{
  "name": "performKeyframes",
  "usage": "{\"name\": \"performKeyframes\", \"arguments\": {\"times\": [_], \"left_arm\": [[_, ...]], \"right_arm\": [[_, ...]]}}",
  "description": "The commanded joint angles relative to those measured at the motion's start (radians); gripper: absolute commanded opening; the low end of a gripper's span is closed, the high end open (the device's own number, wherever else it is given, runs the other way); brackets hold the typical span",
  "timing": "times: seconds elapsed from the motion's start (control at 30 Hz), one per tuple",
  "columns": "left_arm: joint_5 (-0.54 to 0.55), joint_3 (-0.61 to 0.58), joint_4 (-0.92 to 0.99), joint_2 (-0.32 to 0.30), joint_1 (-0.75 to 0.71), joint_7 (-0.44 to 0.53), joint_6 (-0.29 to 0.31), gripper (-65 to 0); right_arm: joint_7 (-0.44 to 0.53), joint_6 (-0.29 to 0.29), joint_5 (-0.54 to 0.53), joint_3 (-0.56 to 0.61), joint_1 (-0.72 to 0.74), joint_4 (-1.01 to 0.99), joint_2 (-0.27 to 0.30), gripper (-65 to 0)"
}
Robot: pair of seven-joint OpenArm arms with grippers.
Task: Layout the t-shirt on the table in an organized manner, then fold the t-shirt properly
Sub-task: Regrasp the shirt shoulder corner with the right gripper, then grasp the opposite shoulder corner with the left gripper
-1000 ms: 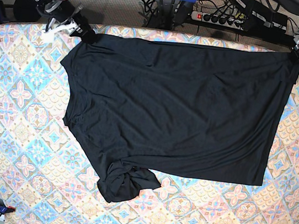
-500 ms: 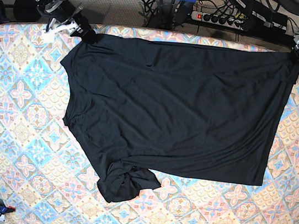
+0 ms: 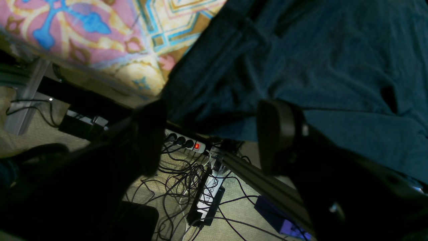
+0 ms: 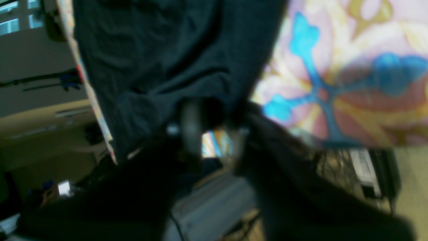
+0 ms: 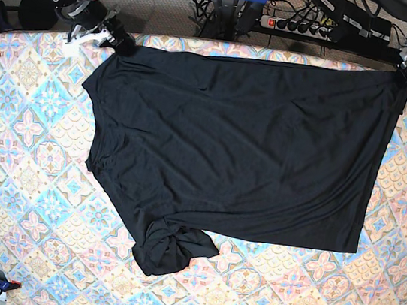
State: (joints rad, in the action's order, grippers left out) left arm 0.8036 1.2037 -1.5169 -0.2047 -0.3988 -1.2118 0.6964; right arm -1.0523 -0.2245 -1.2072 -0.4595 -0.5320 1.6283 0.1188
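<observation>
Covering nearly the whole base view, the table was seen under its cloth of blue, pink and cream diamond tiles. The t-shirt was spread flat across the upper and middle part of that view, its straight hem running down the right side and its top edge lying along the table's upper edge. One sleeve was found bunched and twisted at the lower centre, lying on the cloth; the rest of the fabric was smoothed with only faint creases.

The left gripper was placed at the upper right corner of the base view, at the shirt's corner. In the left wrist view its two dark fingers were held wide apart, with the shirt's edge hanging off the table above them and nothing gripped between them; cables and a power strip were visible on the floor below.

The right gripper was placed at the upper left corner of the base view, touching the shirt's corner there. In the blurred right wrist view the jaws were drawn narrow, with dark fabric bunched right at their tips; whether the cloth was actually pinched could not be told.
</observation>
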Motion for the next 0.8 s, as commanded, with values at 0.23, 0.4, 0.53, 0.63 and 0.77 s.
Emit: {"name": "performKeyframes", "arguments": {"times": [0.23, 0.4, 0.53, 0.63, 0.77], "left_arm": [[0.027, -0.069, -0.014, -0.028, -0.01, 0.008, 0.002, -23.7], [0.03, -0.149, -0.014, -0.026, -0.01, 0.007, 0.002, -23.8], [0.119, -0.167, 0.049, -0.028, -0.005, -0.01, 0.002, -23.8], [0.193, -0.167, 0.149, -0.068, 0.008, -0.04, 0.002, -23.8], [0.216, -0.164, 0.181, -0.091, 0.007, -0.043, 0.002, -23.8]], "right_arm": [[-0.003, -0.008, -0.018, -0.003, 0.025, 0.013, 0.006, -65.0], [-0.006, -0.008, -0.018, -0.003, 0.079, 0.013, 0.006, -65.0], [-0.006, -0.008, -0.018, -0.003, 0.082, 0.013, 0.006, -65.0], [-0.006, -0.008, -0.018, -0.003, 0.083, 0.013, 0.006, -65.0], [-0.006, -0.008, -0.018, -0.003, 0.083, 0.013, 0.006, -65.0]]}}
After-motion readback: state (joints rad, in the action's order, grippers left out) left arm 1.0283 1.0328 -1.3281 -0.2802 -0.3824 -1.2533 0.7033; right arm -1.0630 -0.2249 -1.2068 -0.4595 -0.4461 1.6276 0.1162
